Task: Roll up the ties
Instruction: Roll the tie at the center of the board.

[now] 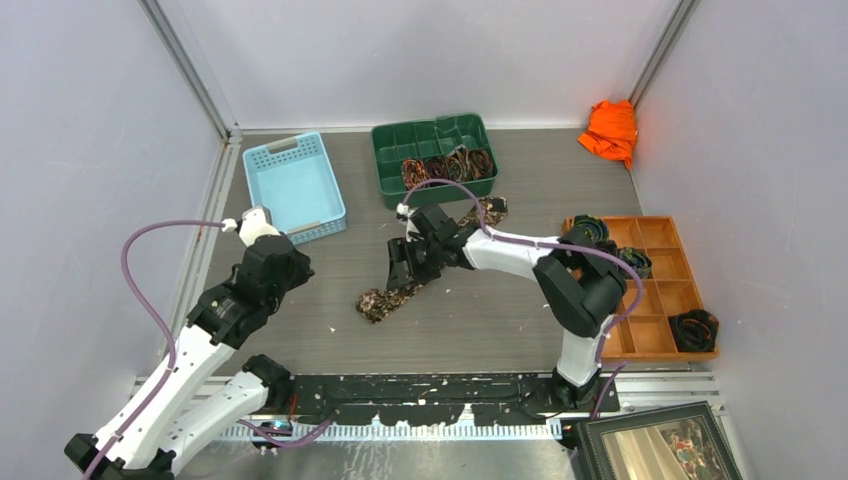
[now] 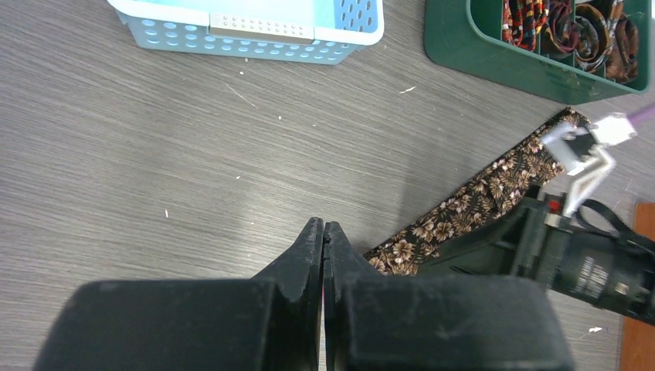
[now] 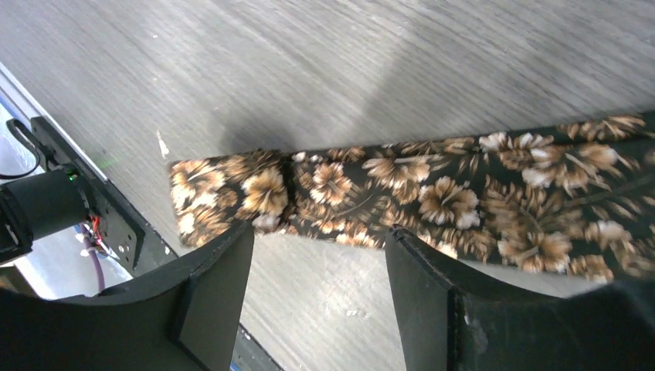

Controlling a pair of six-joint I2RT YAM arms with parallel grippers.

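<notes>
Right wrist view put your right gripper (image 3: 318,239) just above the tie (image 3: 432,193). Its jaws stood apart with nothing between them, straddling the stretch beside the tie's near end, where a short flap appeared to be folded over. Your left gripper (image 2: 323,229) hung off to the side over the table (image 2: 154,193), its fingers pressed together on nothing and clear of the fabric.

The tie lay flat and diagonal at mid-table, with its near end toward the arm bases and its far end just short of the green bin (image 1: 420,135).

As I judged the risks, closing there could have caught only the top layer. It could also have dragged the whole tie across the table instead of turning it, so the roll would have started skewed. With your left gripper apart from the tie, nothing pinned the free length, and a loose coil could have sprung open on release.

From overhead, you had:
- two arms
- one framed picture (image 1: 655,445)
- one unrolled tie
- one wooden tray (image 1: 650,300) with three dark coils (image 1: 693,329)
- one blue basket (image 1: 300,190)
- one green bin holding rolled coils (image 1: 447,166), too crowded to count surely
- one orange cloth (image 1: 610,130) in the far corner
</notes>
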